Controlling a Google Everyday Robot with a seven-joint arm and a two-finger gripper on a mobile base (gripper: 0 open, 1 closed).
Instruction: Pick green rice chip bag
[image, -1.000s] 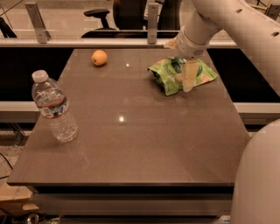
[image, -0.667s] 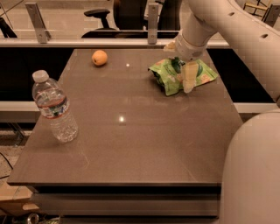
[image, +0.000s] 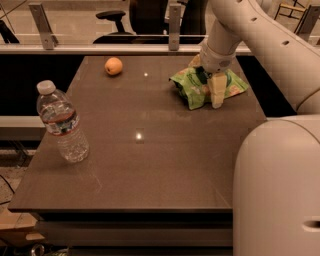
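The green rice chip bag (image: 191, 88), crinkled light-green foil, lies on the dark table (image: 150, 165) at its far right. My gripper (image: 214, 98) comes down from the cream arm at the upper right and sits right on the middle of the bag, hiding part of it. The bag rests on the tabletop and is not lifted.
A clear water bottle (image: 62, 123) stands at the table's left edge. An orange (image: 113, 65) lies at the far left. A rail with posts (image: 100, 48) and office chairs run behind the table. The robot's own body (image: 280, 190) fills the lower right.
The gripper has come down lower onto the bag, which stays where it was. The robot's body at the lower right takes up more of the view than a second ago.
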